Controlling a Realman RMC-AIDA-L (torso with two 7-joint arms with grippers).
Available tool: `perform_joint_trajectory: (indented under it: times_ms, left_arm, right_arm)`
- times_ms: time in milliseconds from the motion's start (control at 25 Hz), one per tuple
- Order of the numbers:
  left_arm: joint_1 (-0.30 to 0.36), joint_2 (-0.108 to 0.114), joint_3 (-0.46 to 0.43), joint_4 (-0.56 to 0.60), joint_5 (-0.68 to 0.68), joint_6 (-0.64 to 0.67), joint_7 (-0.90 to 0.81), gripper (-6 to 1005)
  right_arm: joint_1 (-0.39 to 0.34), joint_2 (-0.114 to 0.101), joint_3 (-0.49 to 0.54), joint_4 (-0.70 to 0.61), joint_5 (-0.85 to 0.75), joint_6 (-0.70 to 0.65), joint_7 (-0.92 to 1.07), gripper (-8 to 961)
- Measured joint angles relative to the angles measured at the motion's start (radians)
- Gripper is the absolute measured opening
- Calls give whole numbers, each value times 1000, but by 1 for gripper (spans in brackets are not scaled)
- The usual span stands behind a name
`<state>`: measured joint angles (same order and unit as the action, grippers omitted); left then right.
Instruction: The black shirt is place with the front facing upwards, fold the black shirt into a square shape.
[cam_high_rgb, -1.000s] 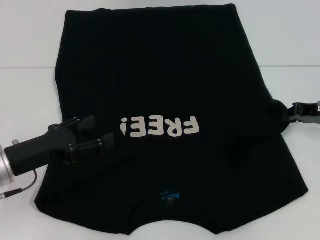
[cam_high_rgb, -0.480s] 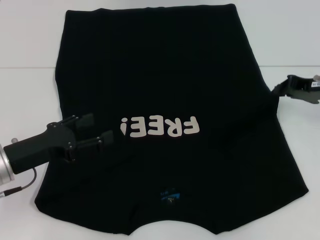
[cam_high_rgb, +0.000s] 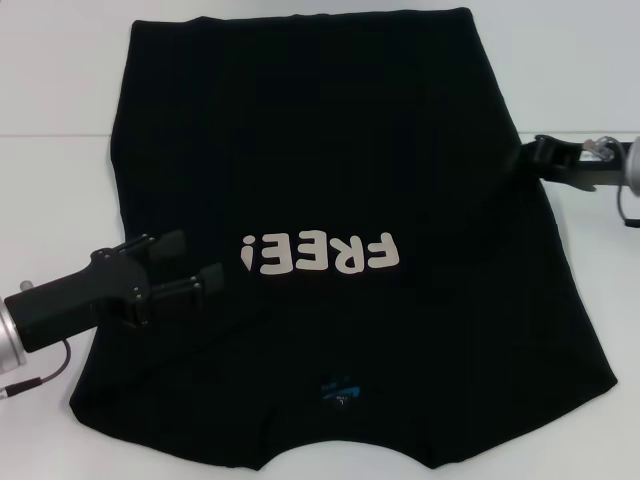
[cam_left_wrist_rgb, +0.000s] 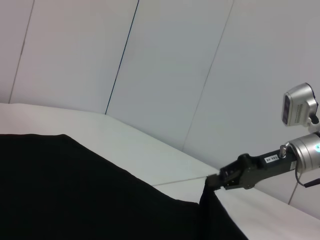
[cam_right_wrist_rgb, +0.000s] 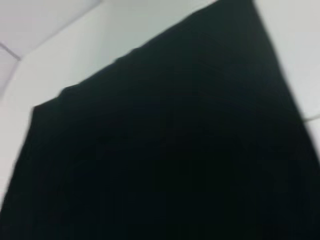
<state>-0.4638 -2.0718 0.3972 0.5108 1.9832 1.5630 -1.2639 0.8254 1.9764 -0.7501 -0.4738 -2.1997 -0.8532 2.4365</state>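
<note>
Cloth fills most of the head view: the black shirt (cam_high_rgb: 330, 200) lies spread flat on the white counter (cam_high_rgb: 55, 90), front up, with the whitish letters "FREE!" (cam_high_rgb: 320, 254) reading upside down from here and the small blue neck label (cam_high_rgb: 338, 392) near the robot's side. The left tool (cam_high_rgb: 195, 262) hangs over the shirt's left part, just beside the letters, its two fingers parted with nothing between them; whether they touch the cloth cannot be told. The right tool (cam_high_rgb: 527, 158) sits at the shirt's right edge, farther from the robot than the letters, its tip meeting the dark fabric; against the black cloth its fingers cannot be made out well enough to tell how far apart they stand. In the left wrist view the shirt (cam_left_wrist_rgb: 75, 190) covers the near part of the counter (cam_left_wrist_rgb: 150, 155), and across it the right tool (cam_left_wrist_rgb: 212, 181) has the shirt's edge drawn up into a small raised peak at its tip, so it appears closed on the fabric there. Behind stands a pale panelled wall (cam_left_wrist_rgb: 165, 70). The right wrist view shows only the shirt (cam_right_wrist_rgb: 160, 140) as a broad black sheet with a straight edge running along the white counter (cam_right_wrist_rgb: 75, 45); no fingers appear in it.
</note>
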Motion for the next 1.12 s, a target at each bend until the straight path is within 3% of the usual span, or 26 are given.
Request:
perform_joint_trajectory:
  times_ms: [400,560,760,960,1120]
  left_arm:
    - [2,0,-63,-27,0,8,-1,906]
    - [4,5,-88,-39,0,11,-16,905]
    - [13,15,-142,-43,-1,47,-67,906]
    - [26,35,-160,-40,-2,72,-158,906]
    - [33,65,-162,-38,-2,99,-277,907]
  right_arm:
    - [-22,4,2,39,181,1,-132,327]
    - [-48,4,3,40,269,-44,-210,525]
    - [-101,-1,3,30,399,-179,-418,671]
    - [-139,-5,-4,-5,408,-377,-696,761]
    - [-187,20,-8,-47,383,-476,-918,816]
